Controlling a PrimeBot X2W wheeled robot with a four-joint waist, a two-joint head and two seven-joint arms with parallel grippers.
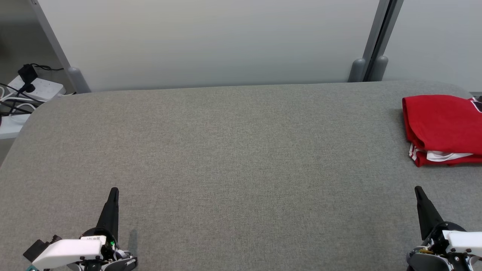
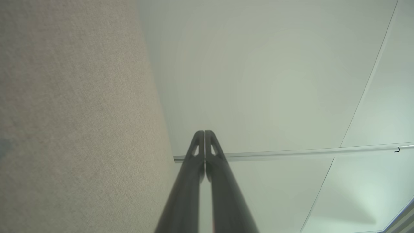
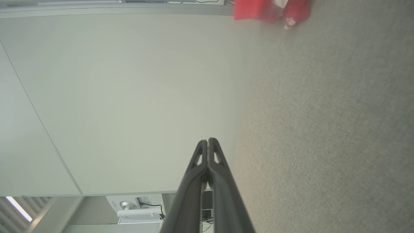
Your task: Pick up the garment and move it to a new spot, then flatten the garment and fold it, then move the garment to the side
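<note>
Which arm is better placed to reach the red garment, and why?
Right, probably. The right gripper lies just below the garment in the head view; the left gripper is across the table.

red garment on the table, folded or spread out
Folded: the red garment lies as a compact block at the table's right end, stacked layers showing along its near edge.

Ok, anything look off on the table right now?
Nothing stands out. The red garment lies folded on the table, far right, white trim peeking out; left gripper and right gripper sit shut, clear of it.
</note>
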